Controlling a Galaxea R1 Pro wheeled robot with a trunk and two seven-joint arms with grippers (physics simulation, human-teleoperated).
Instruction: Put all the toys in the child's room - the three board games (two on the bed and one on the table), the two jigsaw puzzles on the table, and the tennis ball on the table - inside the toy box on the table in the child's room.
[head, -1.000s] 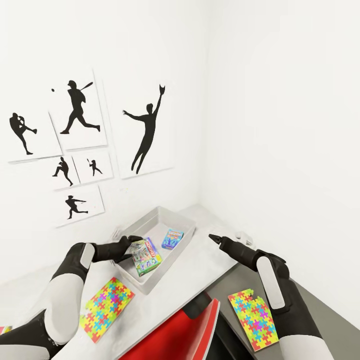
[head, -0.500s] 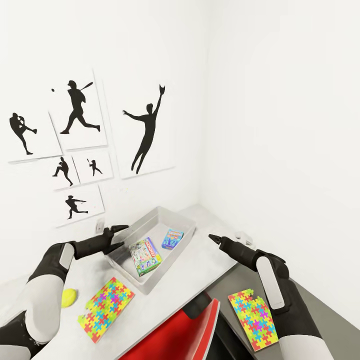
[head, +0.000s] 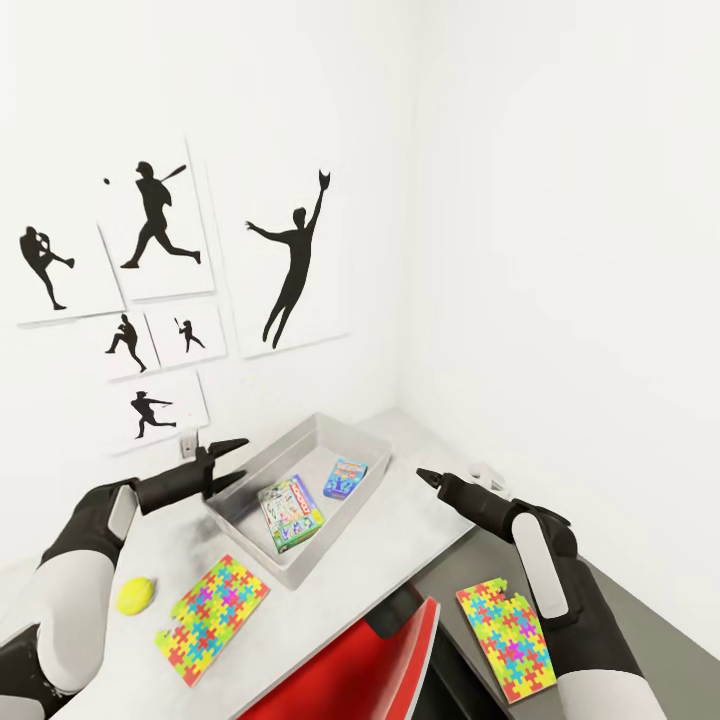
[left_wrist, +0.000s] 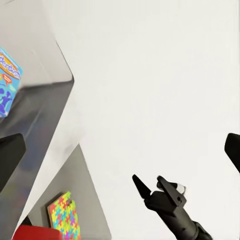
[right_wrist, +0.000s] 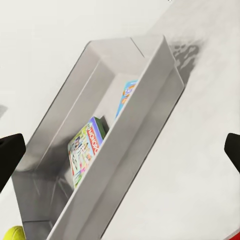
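Observation:
The light grey toy box (head: 262, 462) stands on the white table (head: 400, 520) in the corner. Two board games lie flat inside it, a green one (head: 291, 512) and a blue one (head: 346, 478). My left gripper (head: 232, 458) hovers open and empty just beyond the box's left end. The tennis ball (head: 136, 596) rests on the table below that arm. One jigsaw puzzle (head: 213, 617) lies near the table's front edge, another (head: 505, 640) on the dark side desk. My right gripper (head: 430, 477) is open and empty to the right of the box. The right wrist view shows the box (right_wrist: 135, 165), green game (right_wrist: 85, 147) and ball (right_wrist: 14, 233).
A red chair (head: 350, 670) sits tucked under the table's front edge between my arms. White walls close the corner behind and to the right of the box. Black silhouette posters (head: 155, 230) hang on the left wall. The dark grey side desk (head: 630, 620) runs along the right wall.
My left gripper let go of the green board game, which now lies in the toy box, and drew back to the left. The tennis ball came into view. The right arm stayed put.

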